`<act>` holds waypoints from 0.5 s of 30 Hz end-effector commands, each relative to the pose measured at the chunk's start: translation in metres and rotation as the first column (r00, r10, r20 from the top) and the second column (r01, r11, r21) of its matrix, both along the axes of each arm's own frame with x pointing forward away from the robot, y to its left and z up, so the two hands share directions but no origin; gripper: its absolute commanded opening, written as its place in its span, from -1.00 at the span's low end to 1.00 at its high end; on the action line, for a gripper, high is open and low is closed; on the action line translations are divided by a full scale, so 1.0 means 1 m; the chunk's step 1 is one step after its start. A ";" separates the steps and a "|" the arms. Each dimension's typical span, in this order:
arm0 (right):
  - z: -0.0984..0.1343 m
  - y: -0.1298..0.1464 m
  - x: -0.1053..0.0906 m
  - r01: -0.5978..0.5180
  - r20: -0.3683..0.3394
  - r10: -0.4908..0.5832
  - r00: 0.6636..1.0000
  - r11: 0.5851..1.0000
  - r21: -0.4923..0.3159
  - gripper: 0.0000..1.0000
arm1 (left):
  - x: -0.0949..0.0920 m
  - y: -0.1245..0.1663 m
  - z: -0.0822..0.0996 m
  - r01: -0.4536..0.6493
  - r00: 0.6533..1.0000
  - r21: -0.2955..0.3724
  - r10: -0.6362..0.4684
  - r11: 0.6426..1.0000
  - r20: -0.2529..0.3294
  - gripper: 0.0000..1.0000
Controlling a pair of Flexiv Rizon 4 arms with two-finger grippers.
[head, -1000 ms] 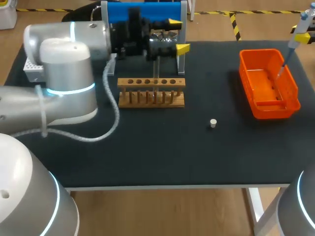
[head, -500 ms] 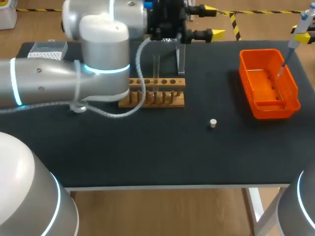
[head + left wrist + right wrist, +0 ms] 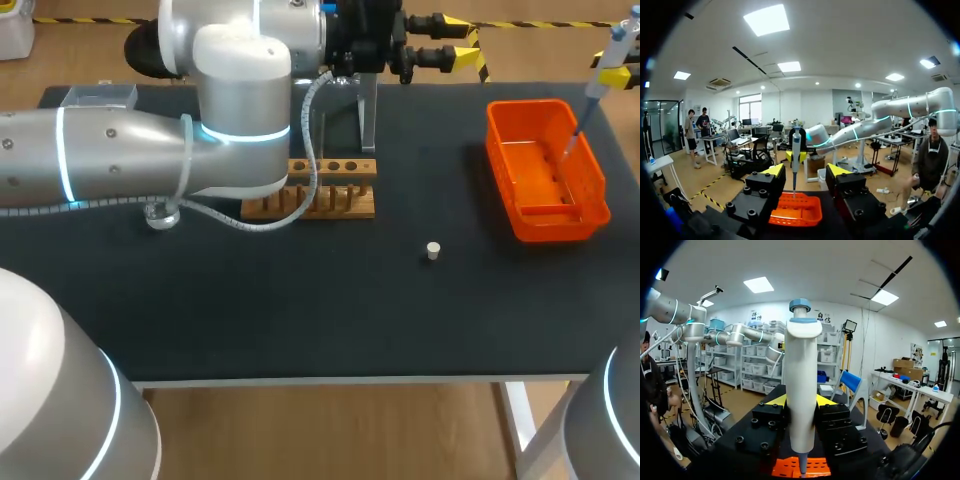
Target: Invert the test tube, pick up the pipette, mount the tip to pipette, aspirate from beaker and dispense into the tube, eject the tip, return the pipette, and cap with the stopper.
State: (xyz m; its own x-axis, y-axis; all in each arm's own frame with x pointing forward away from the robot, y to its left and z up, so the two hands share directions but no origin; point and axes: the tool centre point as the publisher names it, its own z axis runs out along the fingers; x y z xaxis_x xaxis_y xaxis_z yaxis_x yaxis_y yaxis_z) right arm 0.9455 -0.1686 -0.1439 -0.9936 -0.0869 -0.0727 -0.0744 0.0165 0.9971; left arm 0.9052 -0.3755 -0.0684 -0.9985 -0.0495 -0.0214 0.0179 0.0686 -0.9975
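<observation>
Pipette (image 3: pixel 802 385) stands upright, clamped in right hand (image 3: pixel 801 402).

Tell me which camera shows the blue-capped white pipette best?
The right wrist view: the blue-capped white pipette fills its middle, gripped by the right tool. The head view catches it small, above the orange plastic bin; the left wrist view shows it distant, beyond the left tool.

R end effector (image 3: pixel 801 401) clamps pipette (image 3: pixel 802 365) upright, tip over orange bin (image 3: pixel 785 467).
</observation>
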 end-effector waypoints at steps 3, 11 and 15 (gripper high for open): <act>0.001 0.000 -0.001 0.001 0.001 -0.001 1.000 1.000 -0.003 -1.00 | 0.000 -0.001 0.000 -0.002 1.000 -0.002 0.002 1.000 0.000 -1.00; 0.001 0.000 -0.001 0.001 0.001 -0.001 1.000 1.000 -0.003 -1.00 | 0.001 -0.011 0.002 0.013 1.000 -0.013 -0.013 1.000 0.003 -1.00; 0.001 0.000 0.000 0.035 0.002 -0.035 0.999 0.999 -0.001 -1.00 | 0.002 -0.024 0.006 0.005 1.000 -0.006 -0.005 1.000 0.006 -1.00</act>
State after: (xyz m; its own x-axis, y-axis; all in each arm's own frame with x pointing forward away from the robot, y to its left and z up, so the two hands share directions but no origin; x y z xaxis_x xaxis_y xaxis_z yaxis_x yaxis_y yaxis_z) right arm 0.9499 -0.1706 -0.1437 -0.9946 -0.0697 -0.0766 -0.0779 0.0165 0.9968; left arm 0.9033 -0.3842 -0.0632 -0.9990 -0.0358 -0.0251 0.0231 0.0577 -0.9981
